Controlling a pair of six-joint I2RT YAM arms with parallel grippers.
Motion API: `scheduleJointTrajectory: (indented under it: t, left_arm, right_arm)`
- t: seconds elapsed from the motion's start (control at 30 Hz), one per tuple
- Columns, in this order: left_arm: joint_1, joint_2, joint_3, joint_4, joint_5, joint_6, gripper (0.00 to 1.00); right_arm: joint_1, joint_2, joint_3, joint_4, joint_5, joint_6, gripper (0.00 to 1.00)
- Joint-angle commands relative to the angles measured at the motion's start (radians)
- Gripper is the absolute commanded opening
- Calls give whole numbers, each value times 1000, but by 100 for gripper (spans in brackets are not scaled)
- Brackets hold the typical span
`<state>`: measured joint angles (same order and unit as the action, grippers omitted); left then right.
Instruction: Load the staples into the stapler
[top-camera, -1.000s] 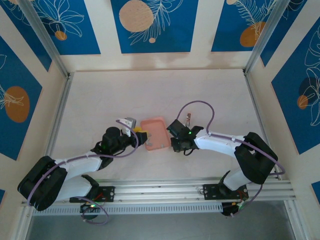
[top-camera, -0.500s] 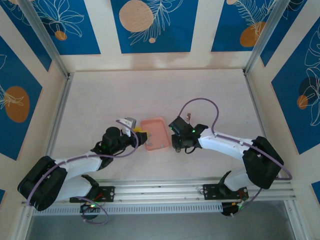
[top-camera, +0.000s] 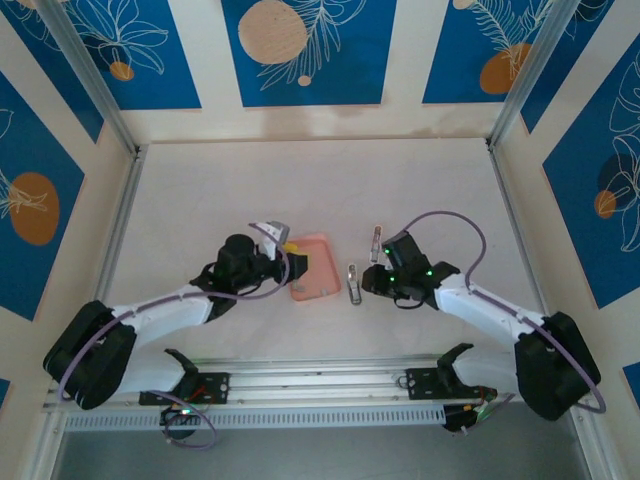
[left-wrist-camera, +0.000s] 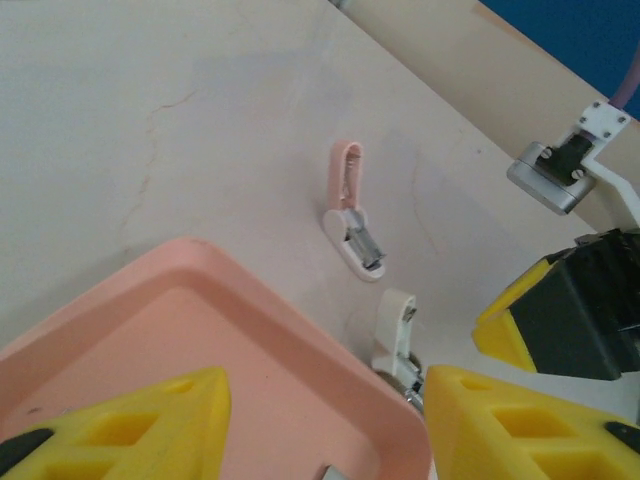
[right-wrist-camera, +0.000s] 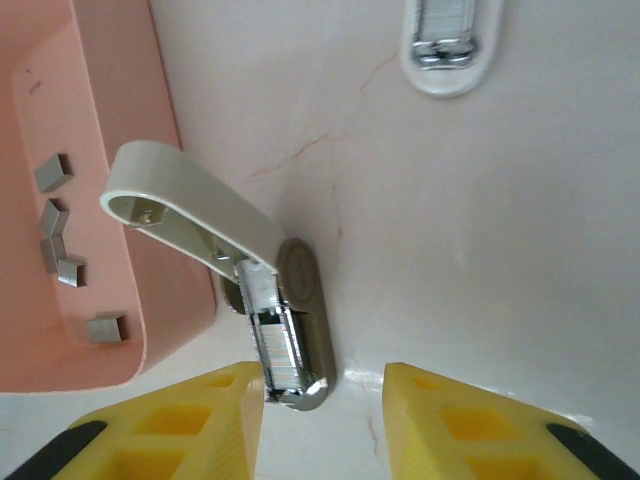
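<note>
From above, the pink tray lay on the table between the two arms. The left end effector hung over the tray's left edge. A white-lidded stapler lay just right of the tray, at the right end effector. A pink stapler lay farther back.

In the left wrist view, the left end effector's yellow fingers stood apart over the tray's corner, released, clamping nothing.

In the right wrist view, the white-lidded stapler rested on the table just beside the tray, its lid swung up and its metal channel exposed. The right end effector was released, its fingers spread either side of the stapler's metal end. The staples lay loose inside the tray.
</note>
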<state>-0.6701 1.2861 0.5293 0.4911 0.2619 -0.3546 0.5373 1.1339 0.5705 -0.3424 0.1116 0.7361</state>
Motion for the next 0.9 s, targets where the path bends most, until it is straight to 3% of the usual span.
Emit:
scheduleJointTrajectory:
  t: [0.0, 0.43, 0.87]
  left_arm:
    - [-41, 56, 97, -108, 40, 63, 59]
    - [-151, 421, 491, -331, 192, 182, 65]
    - [-154, 660, 791, -607, 248, 219, 66]
  right_arm:
    - [-17, -81, -36, 13, -44, 19, 38]
    - [-22, -319, -116, -139, 53, 31, 42]
    - [-32, -340, -144, -153, 45, 16, 43]
